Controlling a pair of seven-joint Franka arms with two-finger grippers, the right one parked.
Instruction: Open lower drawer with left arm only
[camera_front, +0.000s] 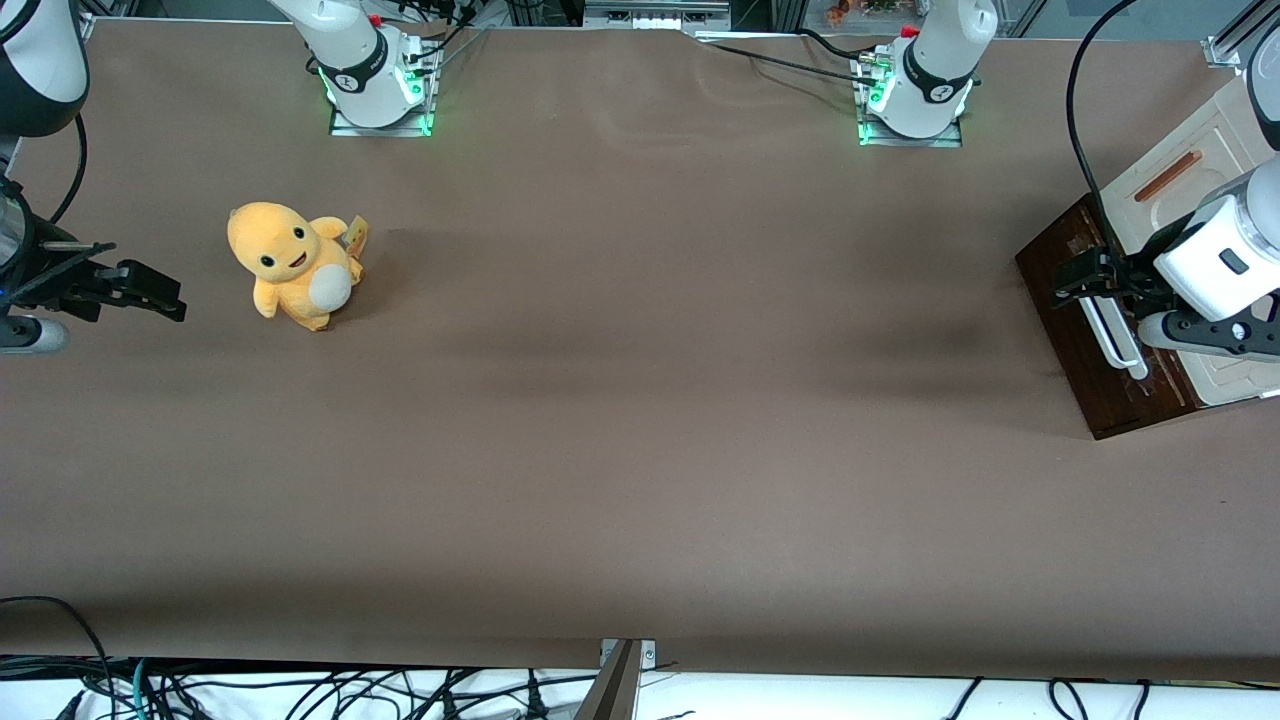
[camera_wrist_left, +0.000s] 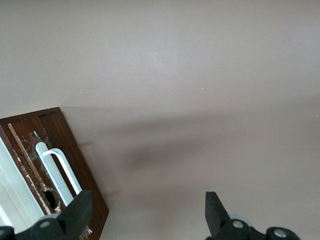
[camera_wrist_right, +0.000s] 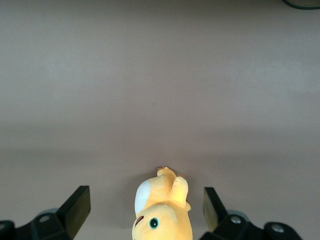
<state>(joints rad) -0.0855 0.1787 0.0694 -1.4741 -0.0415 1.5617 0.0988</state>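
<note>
We count one lower drawer (camera_front: 1075, 330), dark brown with one white bar handle (camera_front: 1112, 336), at the working arm's end. Our gripper (camera_wrist_left: 145, 212) hovers there, wide open, holding nothing.

Left arm (camera_front: 1215, 250): glossy white rounded housing, dark grey joint cap, small dark rectangular mark on the wrist shell, grey link with round bolt holes beneath. Looping black cable (camera_front: 1080, 110) arcs over it. Pincer (camera_front: 1085, 280) black, blocky, at the drawer cabinet's end, about 3 o'clock on the tabletop. Base white with black ring, green glow.
</note>
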